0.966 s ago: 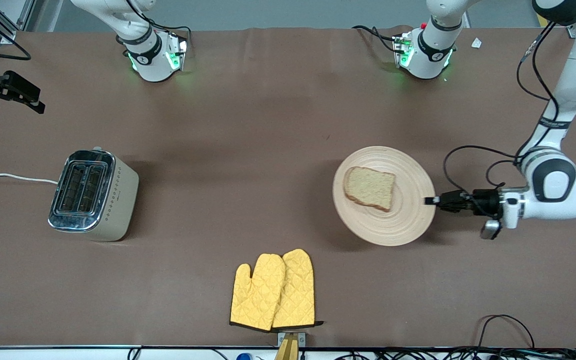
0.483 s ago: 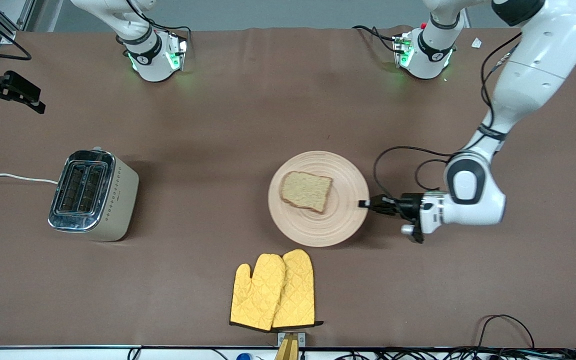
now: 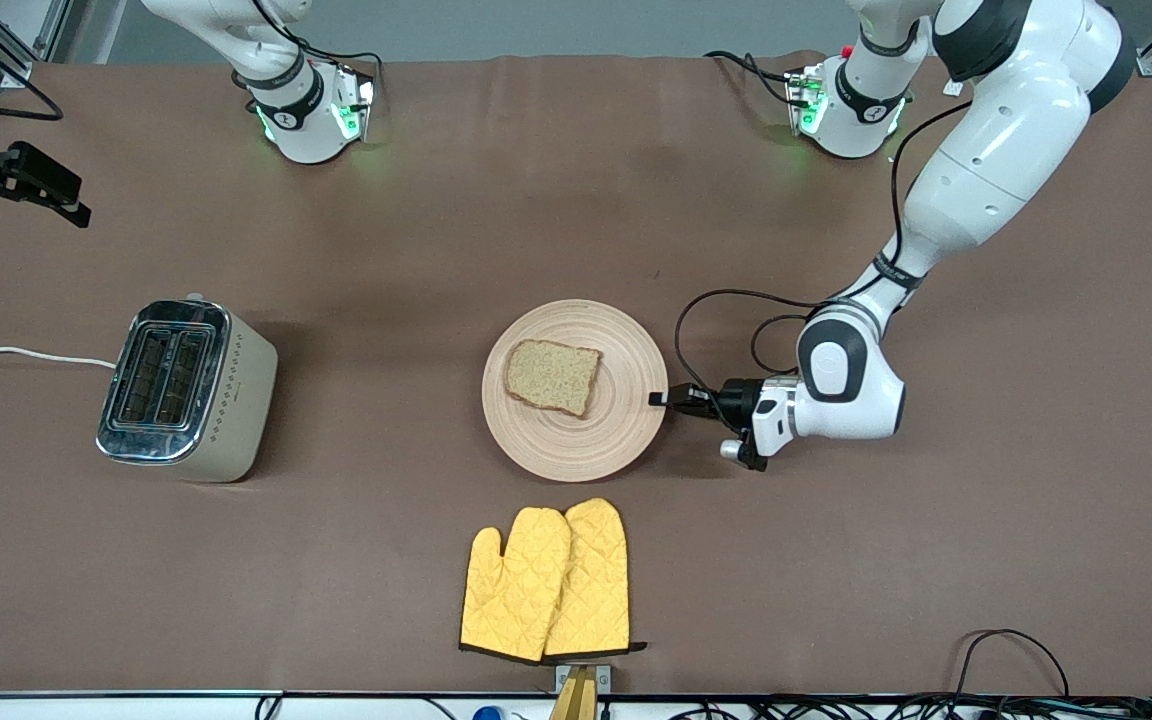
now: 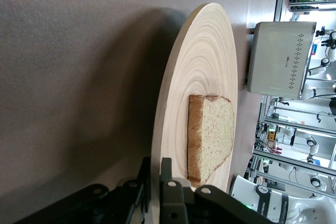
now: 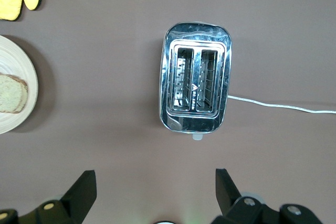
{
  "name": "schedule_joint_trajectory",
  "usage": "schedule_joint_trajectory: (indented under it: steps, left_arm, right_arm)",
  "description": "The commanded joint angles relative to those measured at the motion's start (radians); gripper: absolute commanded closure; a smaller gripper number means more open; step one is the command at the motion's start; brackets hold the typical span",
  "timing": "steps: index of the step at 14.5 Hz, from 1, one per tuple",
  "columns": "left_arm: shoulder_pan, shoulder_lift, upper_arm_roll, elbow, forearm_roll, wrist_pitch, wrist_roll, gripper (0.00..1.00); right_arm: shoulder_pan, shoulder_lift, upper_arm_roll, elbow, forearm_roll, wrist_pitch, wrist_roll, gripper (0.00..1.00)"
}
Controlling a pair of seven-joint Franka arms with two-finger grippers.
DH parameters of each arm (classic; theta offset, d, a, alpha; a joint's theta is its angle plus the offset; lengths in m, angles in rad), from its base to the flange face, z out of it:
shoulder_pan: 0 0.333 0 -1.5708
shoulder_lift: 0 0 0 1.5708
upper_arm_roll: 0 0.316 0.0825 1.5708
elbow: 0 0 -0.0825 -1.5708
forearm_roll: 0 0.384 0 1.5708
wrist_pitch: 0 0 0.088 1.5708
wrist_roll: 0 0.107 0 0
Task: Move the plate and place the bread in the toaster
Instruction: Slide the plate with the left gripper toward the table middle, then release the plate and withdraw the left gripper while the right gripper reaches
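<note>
Front view: the left pincer [image 3: 658, 399] was pinching the rim of the plate [image 3: 626, 440] at the edge toward the left arm's end of the counter [image 3: 436, 230]. The bread [image 3: 552, 376] lay flat on the plate, well apart from the toaster [image 3: 186, 390] at the right arm's end. Yellow mitts [image 3: 546, 580] lay nearer the camera than the plate. To do this step well, the plate should be kept level and set within the right arm's reach, clear of the mitts.

Left wrist view: the fingers [image 4: 170, 192] were pressed together on the plate's [image 4: 205, 72] edge; the bread [image 4: 212, 135] sat near them.

Right wrist view: the right pincer [image 5: 155, 192], spread wide, hung over the toaster [image 5: 195, 83], waiting; both slots looked empty.
</note>
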Motion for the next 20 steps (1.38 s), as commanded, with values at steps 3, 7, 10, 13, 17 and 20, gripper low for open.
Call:
schedule_joint_trajectory:
  steps: [3, 7, 10, 13, 17, 20]
  left_arm:
    - [-0.009, 0.038, -0.005, 0.041, -0.045, 0.017, 0.031, 0.91]
    - [0.014, 0.009, -0.005, 0.030, -0.056, 0.008, 0.016, 0.00]
    - [0.033, -0.076, 0.000, 0.023, -0.029, 0.000, -0.132, 0.00]
    - [0.101, -0.193, 0.003, 0.036, 0.169, -0.104, -0.379, 0.00]
    - [0.209, -0.331, 0.003, 0.079, 0.492, -0.236, -0.562, 0.00]
    - [0.257, -0.440, 0.003, 0.173, 0.754, -0.441, -0.646, 0.00]
  right_arm:
    - [0.024, -0.012, -0.001, -0.012, -0.003, 0.008, 0.018, 0.00]
    - [0.027, -0.012, -0.001, -0.012, -0.002, 0.008, 0.018, 0.00]
    - [0.027, -0.012, -0.001, -0.012, -0.003, 0.012, 0.018, 0.00]
    - [0.024, -0.014, -0.001, -0.012, -0.003, 0.011, 0.017, 0.00]
    - [0.027, -0.014, -0.001, -0.012, -0.002, 0.012, 0.018, 0.00]
    - [0.040, -0.002, -0.001, -0.014, 0.011, 0.043, 0.018, 0.00]
